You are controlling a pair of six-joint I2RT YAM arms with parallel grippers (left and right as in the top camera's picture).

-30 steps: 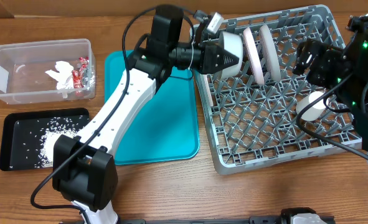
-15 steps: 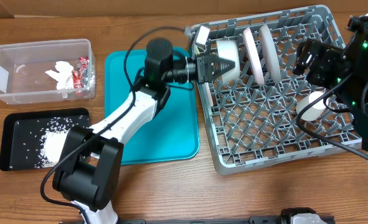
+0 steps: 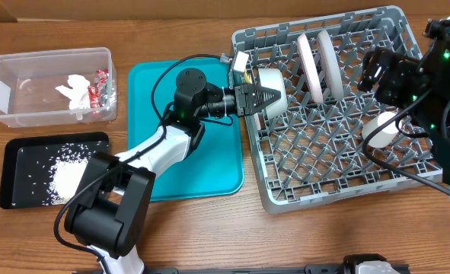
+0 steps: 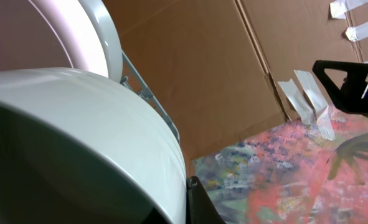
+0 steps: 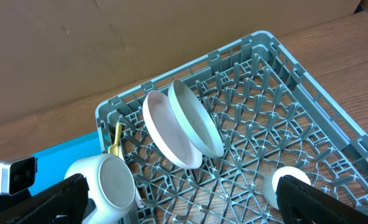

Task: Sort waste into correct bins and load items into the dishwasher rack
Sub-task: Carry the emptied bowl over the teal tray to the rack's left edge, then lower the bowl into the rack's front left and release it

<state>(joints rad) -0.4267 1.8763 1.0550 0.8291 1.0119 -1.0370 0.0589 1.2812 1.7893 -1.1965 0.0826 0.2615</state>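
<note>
My left gripper [image 3: 269, 97] is shut on the rim of the small pale bowl [image 3: 275, 87], holding it on its side at the left edge of the grey dishwasher rack [image 3: 339, 192]. In the left wrist view the bowl [image 4: 78, 143] fills the lower left of the frame, with one finger [image 4: 199, 205] against it. A white plate [image 3: 308, 65] and a pale pink plate [image 3: 327, 61] stand upright between the pegs. A small white cup [image 3: 381, 128] lies at the rack's right. My right gripper [image 5: 180, 185] hangs open above the rack, holding nothing. Yellow cutlery [image 5: 115, 140] sits in the rack's left corner.
A clear tub [image 3: 11, 91] at the far left holds a crumpled napkin [image 3: 74, 87] and foil wrappers [image 3: 99, 91]. Below it a black tray [image 3: 19, 183] holds rice grains [image 3: 66, 169]. A teal tray [image 3: 202, 160] lies under my left arm. Brown cardboard stands behind the table.
My left arm has come down and drawn back toward the front, bringing the bowl from above the rack's back-left part down to its left edge. The right arm has not moved.
</note>
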